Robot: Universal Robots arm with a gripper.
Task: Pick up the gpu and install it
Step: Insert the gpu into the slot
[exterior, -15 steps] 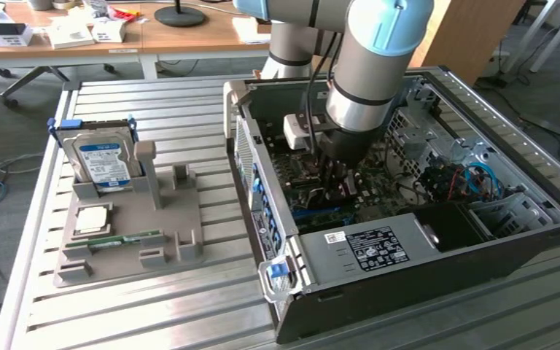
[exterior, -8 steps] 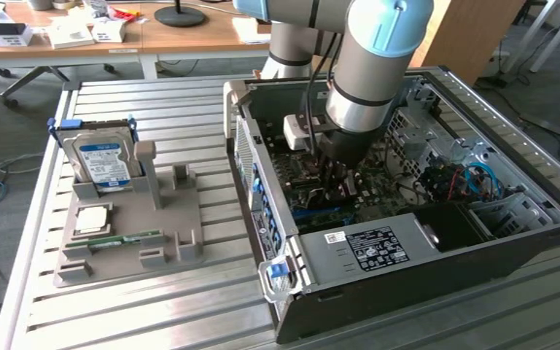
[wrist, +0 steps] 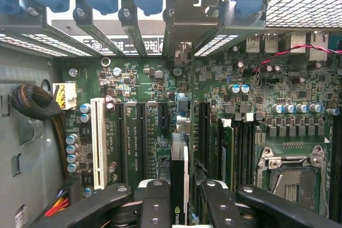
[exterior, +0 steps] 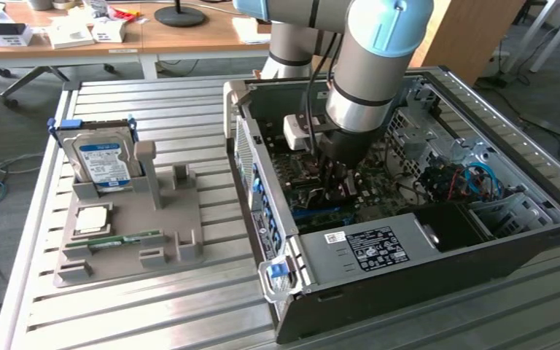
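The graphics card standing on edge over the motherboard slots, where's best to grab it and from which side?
Pinch the graphics card by the long edge facing away from the motherboard, fingers on its two flat faces, coming in through the open side of the case. It stands thin and edge-on, so the faces probably offer the only grip.

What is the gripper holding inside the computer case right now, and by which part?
The gripper holds the gpu edge-on between its fingers, by its top edge, the one facing away from the motherboard.
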